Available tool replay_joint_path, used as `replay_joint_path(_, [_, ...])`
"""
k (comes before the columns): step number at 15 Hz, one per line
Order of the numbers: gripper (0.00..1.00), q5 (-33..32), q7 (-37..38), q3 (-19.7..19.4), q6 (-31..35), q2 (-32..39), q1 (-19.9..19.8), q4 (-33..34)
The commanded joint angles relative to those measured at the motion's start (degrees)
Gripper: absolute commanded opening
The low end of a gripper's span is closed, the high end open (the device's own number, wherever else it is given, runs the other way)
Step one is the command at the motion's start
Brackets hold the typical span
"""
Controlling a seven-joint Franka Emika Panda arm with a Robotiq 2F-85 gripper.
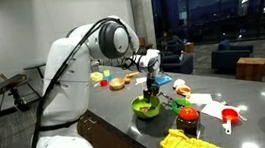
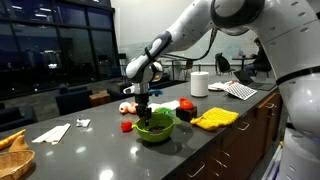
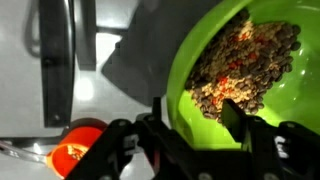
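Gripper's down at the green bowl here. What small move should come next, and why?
Probably close the jaws on the green bowl's rim. In the wrist view the gripper straddles that rim, one finger outside and one over the food inside. The jaws stand wider than the rim, so nothing looks gripped yet.

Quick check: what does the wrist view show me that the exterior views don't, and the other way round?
The wrist view shows most clearly what lies in the green bowl: a brownish grainy mix with red bits. It also shows the pincer with its fingers apart, and the bowl's rim appears to lie between them.

Only the exterior views show the white arm, the yellow cloth and the paper roll.

Both show the green bowl right under the pincer, on the grey counter.
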Motion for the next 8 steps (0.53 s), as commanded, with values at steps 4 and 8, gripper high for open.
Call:
replay_joint_path(4, [0.09,0.36,-6.22,4.01,-6.01,7.91,1.43,10.07])
replay_joint_path(8, [0.0,0.22,-8.43,3.89,-9.45,9.8,1.54,13.27])
